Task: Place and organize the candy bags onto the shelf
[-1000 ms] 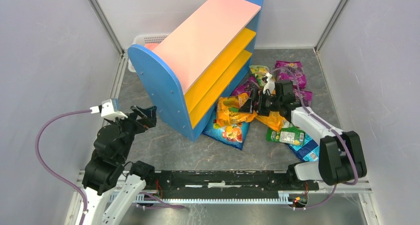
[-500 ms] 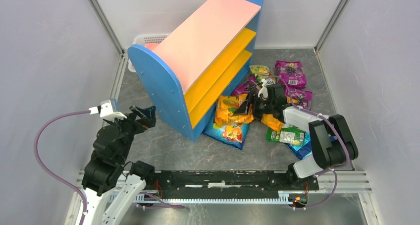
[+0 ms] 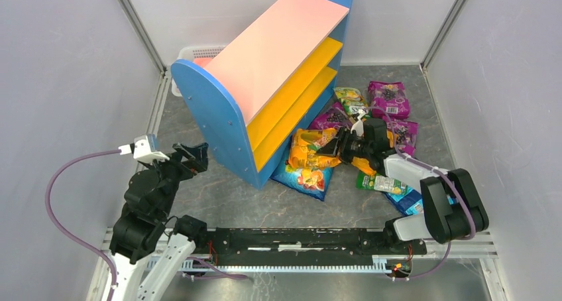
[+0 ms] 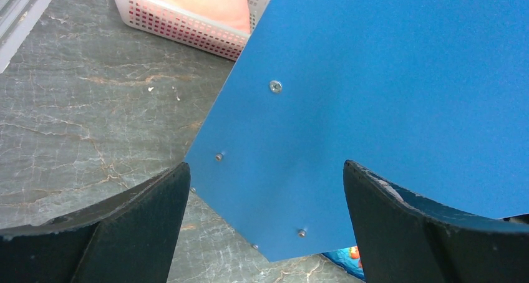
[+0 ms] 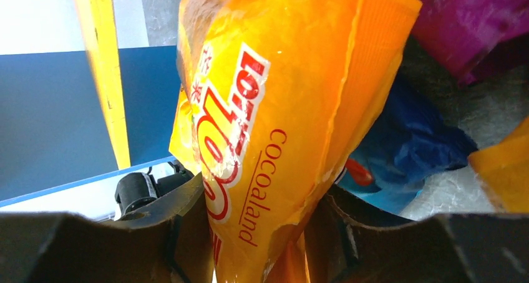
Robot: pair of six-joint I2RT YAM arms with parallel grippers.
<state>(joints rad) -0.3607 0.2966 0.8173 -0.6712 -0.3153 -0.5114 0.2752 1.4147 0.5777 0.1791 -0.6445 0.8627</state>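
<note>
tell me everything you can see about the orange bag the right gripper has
The orange bag is a glossy, crinkled plastic pillow packet with red-and-white lettering, "Cocoaland" printed along it, and a ribbed sealed end. The right gripper pinches one end between both fingers. From above it sits by the open front of the shelf, over a blue bag. Whether it is lifted clear of the blue bag cannot be told.

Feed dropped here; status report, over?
Right gripper shut on orange candy bag. Left gripper open, empty, beside shelf. Other bags heaped at its front.
</note>
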